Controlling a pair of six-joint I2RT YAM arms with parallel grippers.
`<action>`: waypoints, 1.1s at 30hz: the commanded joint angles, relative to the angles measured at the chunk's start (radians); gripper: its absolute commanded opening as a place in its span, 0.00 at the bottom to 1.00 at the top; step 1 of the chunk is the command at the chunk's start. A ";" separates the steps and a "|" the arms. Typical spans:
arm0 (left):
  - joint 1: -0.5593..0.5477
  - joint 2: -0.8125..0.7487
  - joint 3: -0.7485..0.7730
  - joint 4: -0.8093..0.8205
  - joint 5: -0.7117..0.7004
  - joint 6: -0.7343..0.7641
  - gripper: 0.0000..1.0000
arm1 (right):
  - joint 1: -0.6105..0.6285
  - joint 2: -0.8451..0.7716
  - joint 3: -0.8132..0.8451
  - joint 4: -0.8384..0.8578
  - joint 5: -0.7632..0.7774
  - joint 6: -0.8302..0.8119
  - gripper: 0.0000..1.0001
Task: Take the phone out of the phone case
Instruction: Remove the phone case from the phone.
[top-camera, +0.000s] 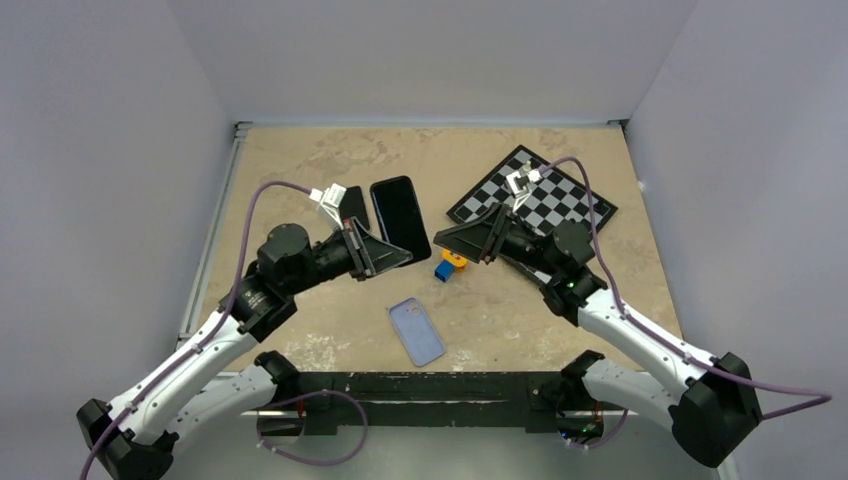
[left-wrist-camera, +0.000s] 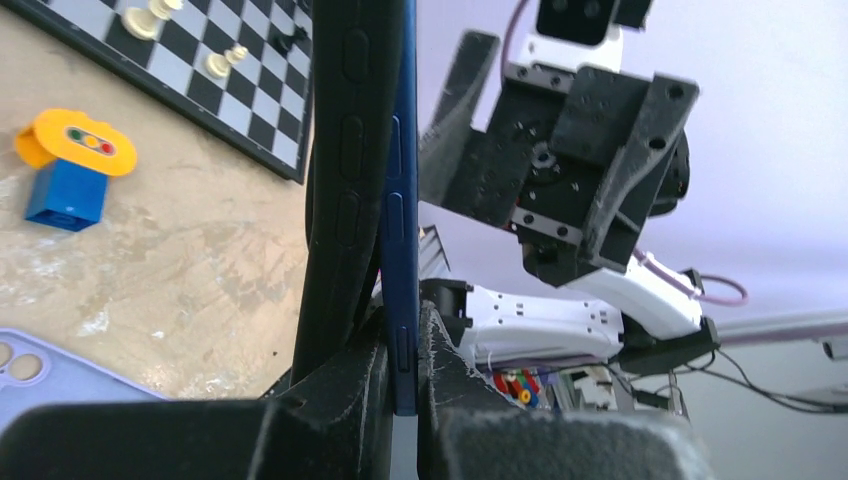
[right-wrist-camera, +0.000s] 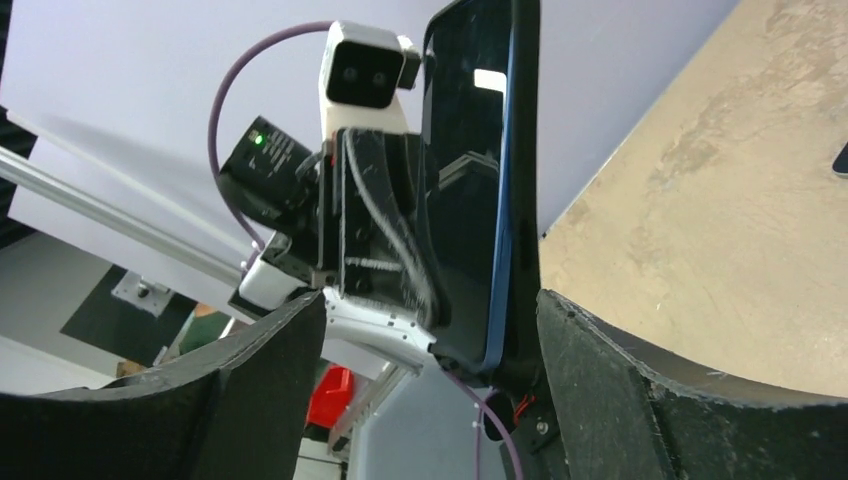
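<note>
your left gripper (left-wrist-camera: 398, 345) is clamped on the bottom end of the phone (left-wrist-camera: 402, 250) and holds it up off the table (top-camera: 300, 170), near the middle, with its length standing away from the fingers. the black phone case (left-wrist-camera: 345, 180) lies against the phone's back. along the side you see from the left wrist, the phone's blue edge and its buttons show bare beside the case's wall, so on that side the phone sits proud of the case. you cannot tell how the other sides sit.

your right gripper (right-wrist-camera: 430, 310) has its fingers spread wide beside the phone, near its held end. one finger is well clear of the screen and the other is close to the case's back; you cannot tell if it touches.

a second, pale blue case (top-camera: 416, 332) lies flat near the front edge with nothing in it. a blue and orange toy block (top-camera: 448, 266) sits just below the two grippers. the chessboard (top-camera: 545, 200) with its pieces fills the back right. bare table lies at the back left and along the front right, and walls close in the left, back and right edges.
</note>
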 joint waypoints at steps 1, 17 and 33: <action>0.045 -0.052 0.061 0.005 -0.023 -0.036 0.00 | -0.003 -0.039 -0.038 -0.011 -0.048 -0.047 0.76; 0.058 -0.066 0.001 0.185 0.034 -0.221 0.00 | 0.057 0.055 -0.092 0.192 -0.058 0.027 0.35; 0.056 -0.035 -0.050 0.298 0.101 -0.295 0.00 | 0.059 0.164 -0.029 0.335 -0.049 0.099 0.30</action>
